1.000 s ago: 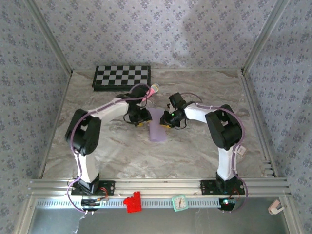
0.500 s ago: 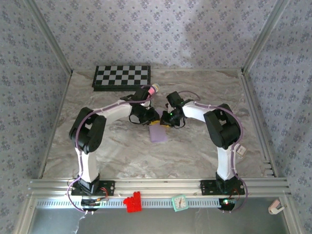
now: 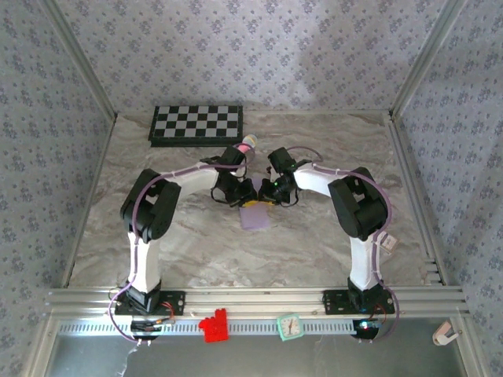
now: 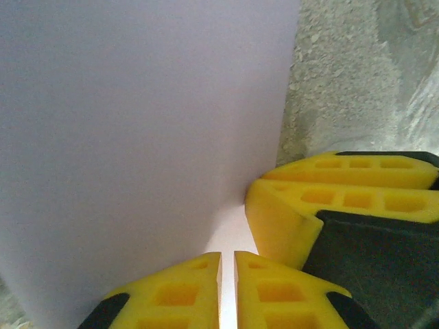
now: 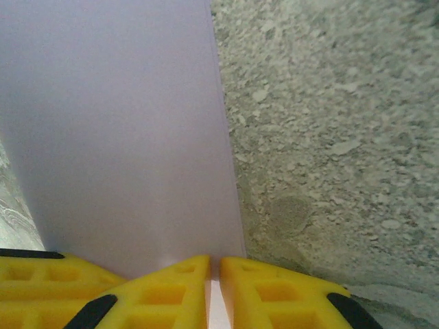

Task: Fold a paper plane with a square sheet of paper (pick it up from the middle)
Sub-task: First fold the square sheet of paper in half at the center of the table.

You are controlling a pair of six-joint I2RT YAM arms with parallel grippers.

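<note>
Wallpapered walls enclose a marbled table, with a checkered board at its far left. At the table's middle, the sheet of paper is gripped around its middle by the left gripper and the right gripper, the jaws of each pinched almost closed on it. A fold is judged to be under way. Next, the edges must be aligned and the crease pressed.

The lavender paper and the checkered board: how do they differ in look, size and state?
The paper is plain pale lavender; the checkered board has black and white squares. The paper looks smaller than the board. The paper is pinched by the left end effector and the right end effector; the board lies untouched at the far edge. Only the board is flat.
</note>
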